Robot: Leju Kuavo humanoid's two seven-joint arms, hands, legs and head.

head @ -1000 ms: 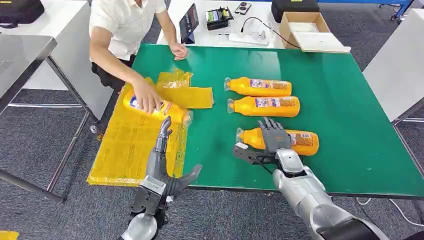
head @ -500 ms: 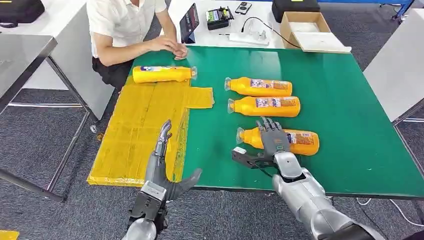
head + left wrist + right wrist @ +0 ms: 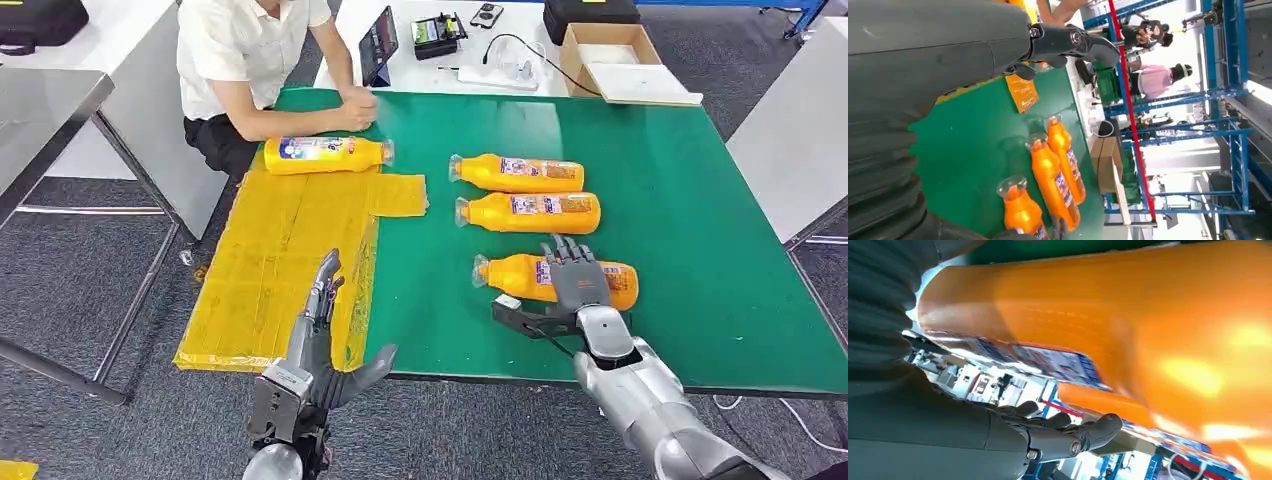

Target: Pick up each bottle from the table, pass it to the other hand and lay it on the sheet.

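Three orange bottles lie on their sides on the green table [image 3: 700, 230]: a far one [image 3: 515, 173], a middle one [image 3: 530, 212] and a near one [image 3: 510, 275]. My right hand [image 3: 572, 285] is over the near bottle, fingers spread across its label and thumb out to the side; the right wrist view has that bottle [image 3: 1123, 330] close against the hand [image 3: 923, 430]. Another bottle [image 3: 325, 154] lies at the far end of the yellow sheet [image 3: 270, 270]. My left hand [image 3: 315, 330] hovers open over the sheet's near right edge, holding nothing. The left wrist view looks past its fingers [image 3: 1073, 42] to the three bottles [image 3: 1053, 185].
A person [image 3: 250, 60] sits at the table's far left corner, hands resting by the sheet's far end. A tablet [image 3: 378, 45], cables and a cardboard box [image 3: 610, 60] stand on a white table behind. The table's near edge runs just under my hands.
The person flattened the sheet, laid the bottle at its far end and drew their hands back. My right hand slid to the right along the near bottle. My left hand pulled back slightly.
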